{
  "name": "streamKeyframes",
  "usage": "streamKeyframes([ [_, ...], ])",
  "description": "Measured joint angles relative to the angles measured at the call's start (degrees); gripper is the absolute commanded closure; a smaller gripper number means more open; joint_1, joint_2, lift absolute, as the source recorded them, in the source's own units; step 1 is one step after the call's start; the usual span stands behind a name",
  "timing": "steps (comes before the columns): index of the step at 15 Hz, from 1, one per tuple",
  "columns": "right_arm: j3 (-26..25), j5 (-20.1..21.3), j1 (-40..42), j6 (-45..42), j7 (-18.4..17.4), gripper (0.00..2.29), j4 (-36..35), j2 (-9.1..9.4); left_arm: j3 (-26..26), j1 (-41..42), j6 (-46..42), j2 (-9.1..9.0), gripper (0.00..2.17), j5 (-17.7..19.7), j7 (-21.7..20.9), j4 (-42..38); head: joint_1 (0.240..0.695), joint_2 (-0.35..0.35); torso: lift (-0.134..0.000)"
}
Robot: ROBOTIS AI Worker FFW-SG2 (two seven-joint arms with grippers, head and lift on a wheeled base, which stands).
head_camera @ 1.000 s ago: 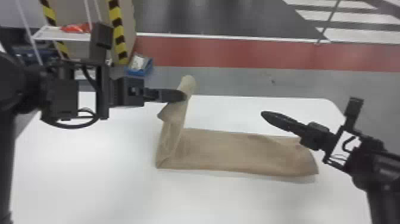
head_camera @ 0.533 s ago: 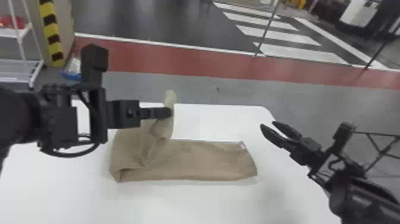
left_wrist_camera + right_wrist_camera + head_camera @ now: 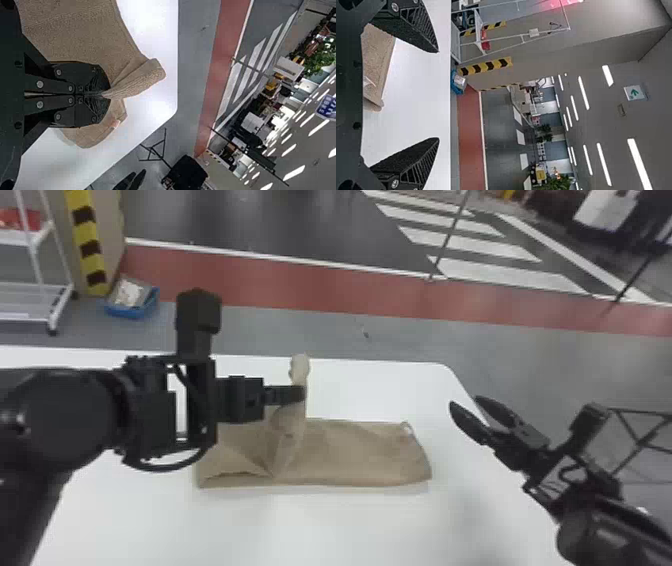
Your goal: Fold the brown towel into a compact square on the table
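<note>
Has carried the raised end (image 3: 299,370) of the brown towel (image 3: 350,455) toward the right side of the desk (image 3: 325,535) since the first head view, using the left tool (image 3: 302,394), pinched closed on it. Holds the right tool (image 3: 438,95) empty, wide open, at the desk's right edge. Seems mid-fold; calls next for lowering, then releasing. Lies lengthwise parallel to the desk's far edge, pointing its flat end rightward.

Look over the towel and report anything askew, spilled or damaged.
Nothing looks spilled or damaged. The towel is slanted and creased toward the left, where the left gripper holds part up, likely just mid-fold. A small pale patch, possibly a tag, marks its far right corner.
</note>
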Motion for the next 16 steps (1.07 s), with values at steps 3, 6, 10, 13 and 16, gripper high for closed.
streamKeyframes([
  [3,-1.27,-0.15,0.62,-1.01,-0.02,0.10,0.51,-0.35,-2.39,0.08,-1.29,0.00,1.08,-0.30,-0.26,2.26,0.666,-0.350,-0.124],
  [6,-1.85,-0.89,1.23,-4.25,-1.60,0.11,1.81,-0.46,-5.14,-0.66,-2.56,0.00,0.00,0.06,-5.10,6.85,0.679,-0.350,-0.124],
  [10,-0.57,-1.64,2.28,-8.06,-3.71,0.12,2.28,-0.08,-11.72,-2.08,-16.50,0.00,0.03,1.61,-4.99,15.60,0.678,-0.350,-0.124],
  [13,0.36,-1.65,2.34,-9.03,-4.35,0.12,2.62,-0.23,-12.75,-2.63,-18.18,0.00,0.03,1.98,-4.23,17.96,0.684,-0.350,-0.124],
  [16,1.58,-1.64,2.30,-5.21,-5.79,0.28,1.54,0.09,-10.97,-1.61,-18.14,0.00,0.03,1.32,-3.86,15.16,0.682,-0.350,-0.124],
])
